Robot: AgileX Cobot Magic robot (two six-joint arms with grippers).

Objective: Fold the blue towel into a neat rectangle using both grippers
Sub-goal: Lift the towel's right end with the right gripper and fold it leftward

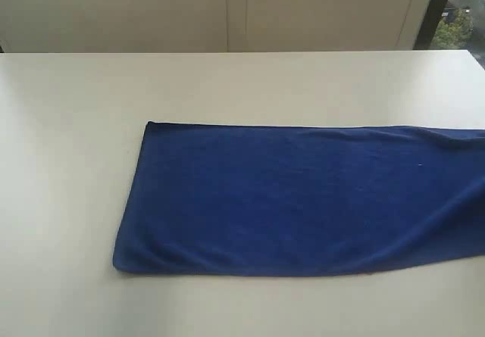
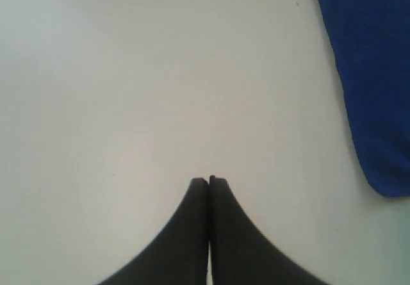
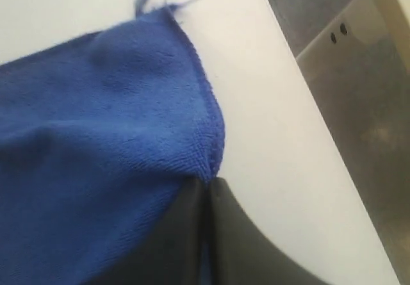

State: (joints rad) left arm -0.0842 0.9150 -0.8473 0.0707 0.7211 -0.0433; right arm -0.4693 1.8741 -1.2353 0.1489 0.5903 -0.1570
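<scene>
Exterior view: blue towel (image 1: 303,201) lies flat along the desk (image 1: 76,87), running off frame right. Left jaws together above desk, apart from towel. Right jaws clamped on towel's edge.

Fuzzy blue towel (image 1: 303,201) (cloth), seemingly matt table (image 1: 76,87)
</scene>
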